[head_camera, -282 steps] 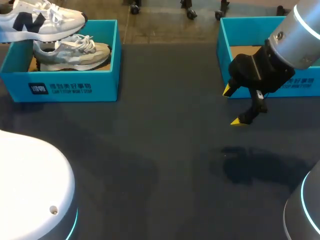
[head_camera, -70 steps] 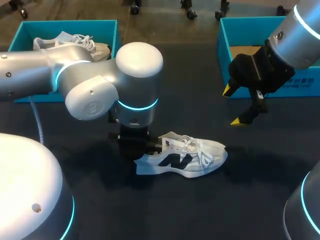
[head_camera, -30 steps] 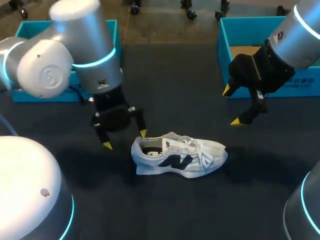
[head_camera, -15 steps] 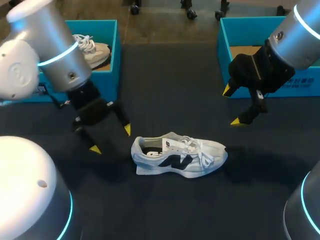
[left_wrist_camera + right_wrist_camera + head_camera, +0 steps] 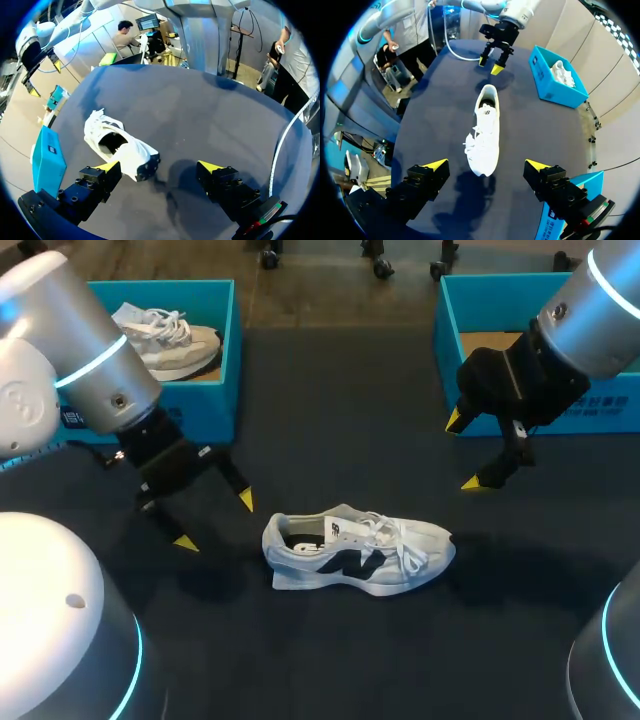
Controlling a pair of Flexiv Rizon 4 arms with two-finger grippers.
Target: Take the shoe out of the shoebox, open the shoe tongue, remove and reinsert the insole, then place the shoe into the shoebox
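Note:
A white sneaker (image 5: 357, 552) with a dark side logo lies on its sole on the dark table, toe to the right, laces tied. My left gripper (image 5: 215, 521) hangs open just left of the heel, apart from it. In the left wrist view the sneaker (image 5: 120, 150) lies ahead of the open left gripper (image 5: 159, 167), nearer one finger. My right gripper (image 5: 463, 452) stands open above the table, up and right of the toe. The right wrist view has the sneaker (image 5: 487, 130) ahead of the open right gripper (image 5: 486, 164), with the left gripper (image 5: 495, 62) beyond the heel.
A teal shoebox (image 5: 215, 405) at the back left holds a second grey-white sneaker (image 5: 170, 335). Another teal shoebox (image 5: 445, 320) stands at the back right, behind my right arm, with a bare cardboard floor showing.
My left gripper has drawn back to the left, away from the sneaker's heel, staying open. The sneaker and the right arm have not moved.

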